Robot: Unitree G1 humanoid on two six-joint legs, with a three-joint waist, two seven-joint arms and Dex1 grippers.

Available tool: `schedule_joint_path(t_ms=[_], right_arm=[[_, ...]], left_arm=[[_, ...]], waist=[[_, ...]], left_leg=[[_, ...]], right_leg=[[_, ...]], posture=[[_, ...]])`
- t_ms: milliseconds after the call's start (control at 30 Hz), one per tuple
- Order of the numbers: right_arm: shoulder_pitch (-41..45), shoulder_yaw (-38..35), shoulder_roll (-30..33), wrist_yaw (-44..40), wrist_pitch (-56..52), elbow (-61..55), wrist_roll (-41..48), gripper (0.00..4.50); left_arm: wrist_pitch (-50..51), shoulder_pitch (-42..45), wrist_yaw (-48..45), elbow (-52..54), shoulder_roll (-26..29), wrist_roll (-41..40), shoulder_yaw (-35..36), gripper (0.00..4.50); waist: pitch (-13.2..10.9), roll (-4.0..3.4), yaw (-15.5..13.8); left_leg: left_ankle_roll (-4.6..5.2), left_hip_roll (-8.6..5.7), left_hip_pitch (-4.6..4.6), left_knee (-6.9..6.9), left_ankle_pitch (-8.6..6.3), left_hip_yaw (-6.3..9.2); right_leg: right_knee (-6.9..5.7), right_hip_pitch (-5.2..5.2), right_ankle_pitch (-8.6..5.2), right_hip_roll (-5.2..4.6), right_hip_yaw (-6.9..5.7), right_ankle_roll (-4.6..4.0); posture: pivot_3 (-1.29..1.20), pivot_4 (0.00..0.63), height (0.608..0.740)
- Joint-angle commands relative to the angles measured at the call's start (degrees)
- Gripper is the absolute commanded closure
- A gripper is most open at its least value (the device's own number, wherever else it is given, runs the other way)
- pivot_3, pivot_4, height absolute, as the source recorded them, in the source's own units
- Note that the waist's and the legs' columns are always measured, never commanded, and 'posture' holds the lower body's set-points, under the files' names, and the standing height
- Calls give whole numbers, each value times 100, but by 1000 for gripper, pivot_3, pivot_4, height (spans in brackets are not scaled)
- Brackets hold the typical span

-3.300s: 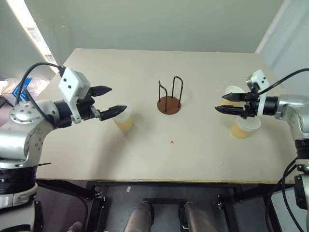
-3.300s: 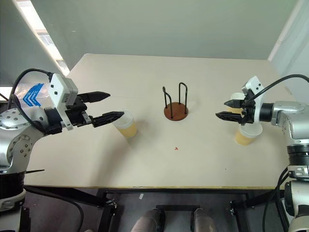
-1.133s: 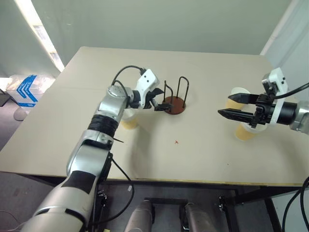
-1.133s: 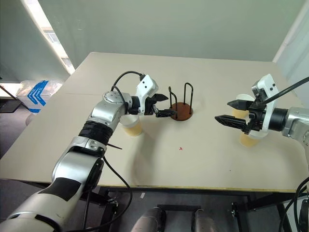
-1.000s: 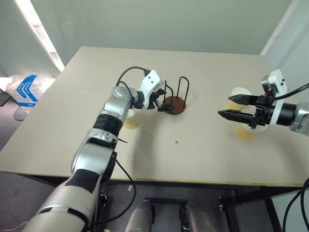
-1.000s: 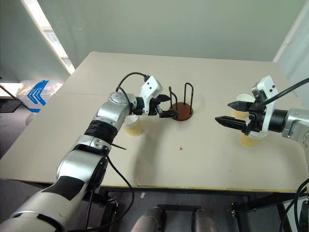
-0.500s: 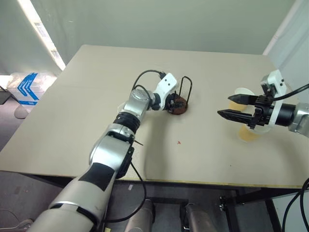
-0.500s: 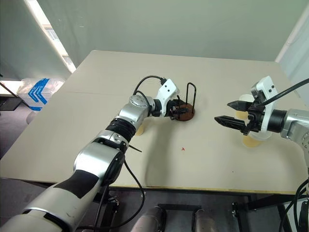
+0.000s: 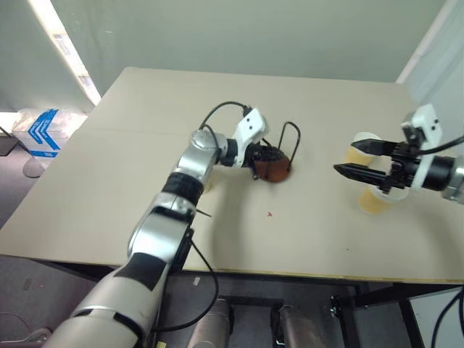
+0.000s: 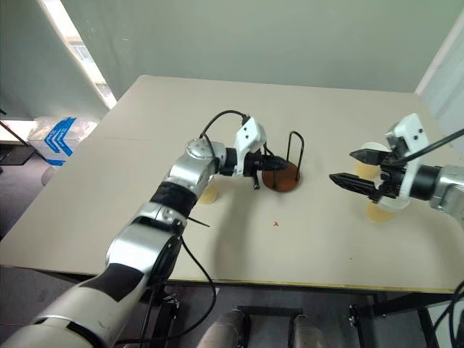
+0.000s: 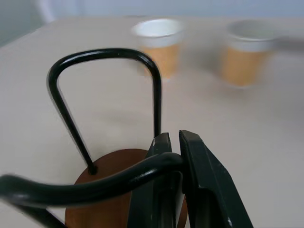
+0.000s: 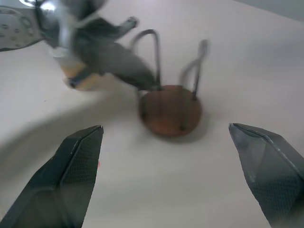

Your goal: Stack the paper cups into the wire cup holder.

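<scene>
On the big tan table (image 9: 145, 145), the left gripper (image 10: 259, 162) was pinched shut on a wire loop of the wire cup holder (image 10: 281, 172) in the middle, while the right gripper (image 10: 349, 174) waited wide open, holding nothing, by two paper cups (image 9: 371, 197) far right.

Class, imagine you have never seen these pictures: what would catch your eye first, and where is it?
First, the left gripper near the middle of the table, shut on a black loop of the wire cup holder. Next, the right gripper hanging open at the table's right side, above two paper cups. A third cup stands partly hidden behind the left arm.
</scene>
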State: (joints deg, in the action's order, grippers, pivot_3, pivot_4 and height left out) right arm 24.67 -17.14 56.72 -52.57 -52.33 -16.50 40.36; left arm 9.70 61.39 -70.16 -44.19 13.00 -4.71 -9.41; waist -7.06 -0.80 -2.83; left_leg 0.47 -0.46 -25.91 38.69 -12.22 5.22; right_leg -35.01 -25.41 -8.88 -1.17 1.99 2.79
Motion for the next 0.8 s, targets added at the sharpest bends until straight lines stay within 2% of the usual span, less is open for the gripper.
schedule_joint_path(t_ms=[33, 167, 267, 433, 600, 700, 800], right_arm=[[-356, -679, 474, -592, 70, -481, 331, 0], [-650, -865, 776, -857, 28, -596, 477, 0], [-695, -860, 807, -835, 26, -627, 535, 0], [-660, -705, 684, -621, 54, -741, 596, 0], [-618, -577, 609, -511, 119, -745, 564, 0], [-614, -521, 594, -476, 152, -725, 545, 0], [-596, -460, 585, -459, 217, -663, 499, 0]], left_arm=[[720, -497, -797, 1558, 198, -459, -258, 4464], [1161, -1005, -1160, 2515, 385, -672, -566, 4464], [1279, -1115, -1192, 2743, 407, -729, -680, 4464], [876, -1114, -1114, 2476, 356, -534, -915, 4464], [245, -1139, -786, 2095, 433, -103, -1097, 4464], [66, -1158, -585, 1925, 524, 90, -1115, 3674], [90, -1196, -473, 1954, 586, 86, -1047, 2610]], waist=[[0, -1, -12], [2, -3, -30], [2, -3, -30], [2, -4, -19], [2, -4, -14], [2, -5, 3], [1, -4, 37]], left_leg=[[-5, 0, -3, 2, 2, -1], [-7, 0, -11, 28, -3, -4], [47, -1, -4, 41, -37, -5], [52, -2, 11, 45, -15, -7], [60, -4, 33, 42, 2, -14], [60, -9, 63, 36, 1, -27], [66, -11, 69, 27, -6, -57]], right_leg=[[1, 0, -1, 0, 0, 1], [0, 5, -6, -1, 2, -1], [4, 17, -8, -4, 6, -4], [1, 24, 4, -1, 30, -36], [4, 43, -9, 1, 47, 9], [5, 67, -16, 5, 81, 23], [5, 61, -22, 6, 115, 33]], posture=[[0, 150, 740], [0, 150, 740], [0, 150, 740], [0, 150, 740], [0, 150, 740], [0, 150, 740], [0, 150, 740]])
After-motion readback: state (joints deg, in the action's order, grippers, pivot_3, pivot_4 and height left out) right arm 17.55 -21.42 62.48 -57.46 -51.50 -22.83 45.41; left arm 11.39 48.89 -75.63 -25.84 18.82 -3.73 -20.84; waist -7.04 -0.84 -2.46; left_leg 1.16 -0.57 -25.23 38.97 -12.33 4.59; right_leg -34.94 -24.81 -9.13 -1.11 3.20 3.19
